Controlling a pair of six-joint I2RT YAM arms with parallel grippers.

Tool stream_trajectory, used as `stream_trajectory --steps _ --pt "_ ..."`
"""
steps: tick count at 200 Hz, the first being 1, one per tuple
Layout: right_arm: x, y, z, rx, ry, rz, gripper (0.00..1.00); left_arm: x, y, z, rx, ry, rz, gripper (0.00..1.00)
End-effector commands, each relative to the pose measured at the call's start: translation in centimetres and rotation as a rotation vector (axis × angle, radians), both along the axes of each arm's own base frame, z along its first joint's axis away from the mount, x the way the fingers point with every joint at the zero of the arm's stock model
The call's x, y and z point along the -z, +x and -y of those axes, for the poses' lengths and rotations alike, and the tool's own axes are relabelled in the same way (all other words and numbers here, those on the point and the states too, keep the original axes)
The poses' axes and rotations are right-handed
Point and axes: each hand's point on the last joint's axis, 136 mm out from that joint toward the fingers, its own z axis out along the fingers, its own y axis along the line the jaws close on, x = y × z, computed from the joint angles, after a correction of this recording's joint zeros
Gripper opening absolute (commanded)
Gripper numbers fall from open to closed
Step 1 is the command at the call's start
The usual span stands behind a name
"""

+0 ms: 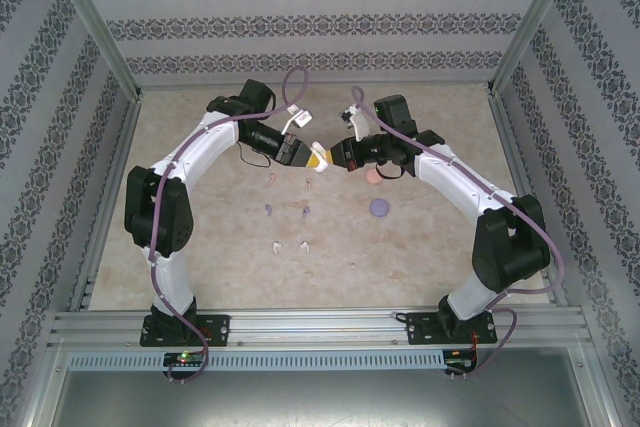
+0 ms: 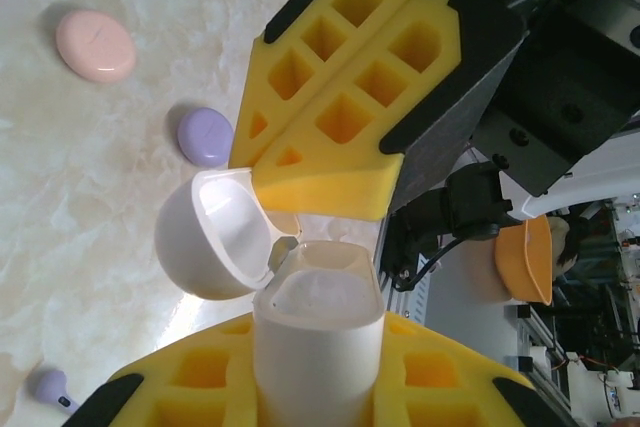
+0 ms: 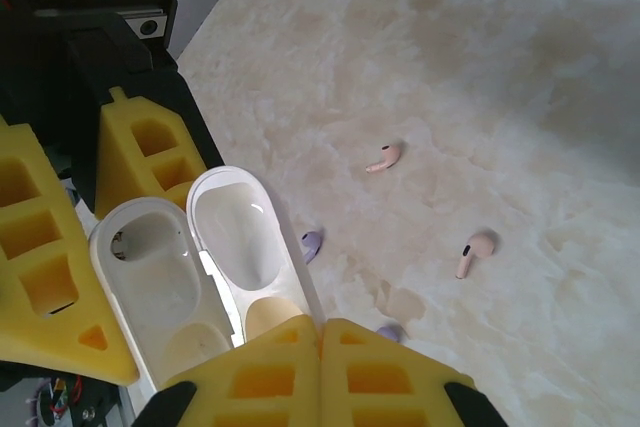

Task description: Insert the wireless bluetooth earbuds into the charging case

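Note:
My left gripper (image 2: 320,387) is shut on the body of a white charging case (image 2: 320,332), held upright above the table. Its lid (image 2: 215,237) hangs open to the left and the wells look empty. My right gripper (image 3: 321,342) is shut, with the lid's rim (image 3: 300,257) running into the seam between its yellow fingertips. The grippers meet at mid-table (image 1: 315,158). Two pale pink earbuds (image 3: 384,157) (image 3: 474,252) and two purple earbuds (image 3: 311,244) (image 3: 390,331) lie on the table below. Two white earbuds (image 1: 276,245) (image 1: 303,245) lie nearer the arms' bases.
A shut pink case (image 1: 373,176) and a shut purple case (image 1: 380,208) sit on the marble tabletop (image 1: 430,247) right of centre. Patterned walls and metal frame posts (image 1: 100,37) close in the table on three sides.

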Motion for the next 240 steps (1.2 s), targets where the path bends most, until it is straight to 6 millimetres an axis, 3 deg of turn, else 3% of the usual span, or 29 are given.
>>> stream_trajectory --steps 1,20,44,63,92,131,152,181,240 --pt "-0.8 0.5 -0.2 0.025 0.021 0.009 0.23 -1.7 0.4 -0.3 -0.015 -0.029 0.081 0.0" --pt "-1.8 0.6 0.5 0.063 0.039 0.011 0.44 -1.5 0.7 -0.6 -0.05 -0.014 0.107 0.0" --pt "-3.2 0.4 2.0 0.14 0.054 0.004 0.55 -1.4 1.1 -1.3 -0.126 0.028 0.168 0.0" --pt "-3.6 0.0 3.6 0.23 0.042 -0.02 0.58 -1.3 1.5 -2.4 -0.211 0.078 0.242 0.0" --pt "-2.3 -1.2 5.8 0.357 -0.021 -0.081 0.61 -2.1 2.2 -4.5 -0.374 0.123 0.394 0.0" --pt "1.3 -3.9 6.7 0.431 -0.205 -0.107 0.7 -4.2 2.8 -8.2 -0.646 0.126 0.661 0.0" --pt "3.5 -5.6 6.0 0.407 -0.32 -0.117 0.71 -5.6 2.2 -10.5 -0.791 0.121 0.774 0.0" --pt "6.1 -7.6 4.2 0.376 -0.354 -0.181 0.69 -5.9 0.8 -13.1 -0.933 0.142 0.79 0.0" --pt "7.7 -10.8 -1.1 0.316 -0.337 -0.245 0.63 -5.0 -0.6 -16.2 -1.107 0.118 0.833 0.0"
